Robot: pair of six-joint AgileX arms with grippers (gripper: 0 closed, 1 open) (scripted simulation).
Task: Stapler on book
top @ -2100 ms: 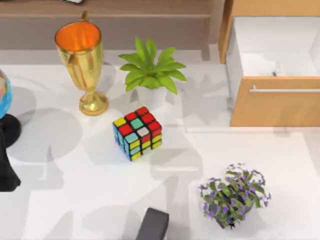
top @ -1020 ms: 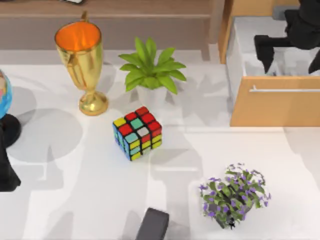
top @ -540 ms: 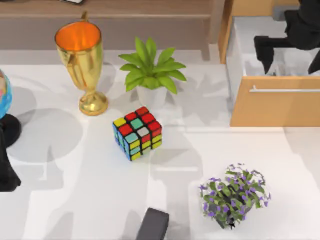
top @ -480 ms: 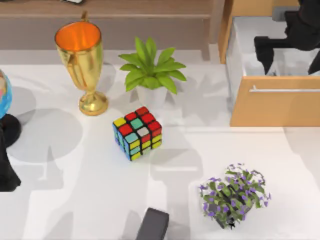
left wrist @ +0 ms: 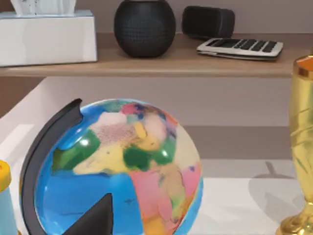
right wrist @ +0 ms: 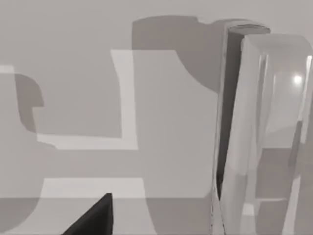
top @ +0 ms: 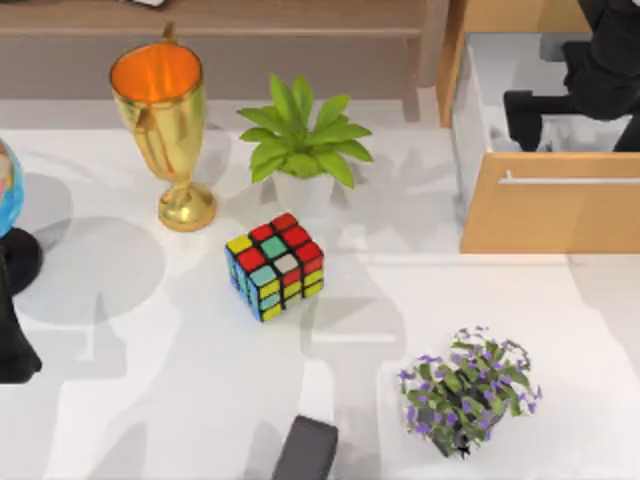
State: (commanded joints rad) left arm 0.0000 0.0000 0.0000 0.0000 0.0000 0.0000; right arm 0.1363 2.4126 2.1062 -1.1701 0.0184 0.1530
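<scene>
At the table's [top: 150,400] right back corner, an open drawer [top: 550,200] has my right gripper [top: 575,105] above its white inside; whether its jaws are apart, I cannot tell. Left of it stand a gold trophy [top: 165,120], a green plant [top: 300,150] and a colour cube [top: 275,265]. My left arm [top: 12,340] sits parked at the left edge beside a globe [left wrist: 117,166]. Inside the drawer a clear, glassy stapler [right wrist: 259,132] lies.

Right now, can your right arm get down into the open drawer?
Probably yes. The right tool hangs directly over the open drawer, whose top is uncovered, and nothing stands between them. What lies inside is hard to make out.
</scene>
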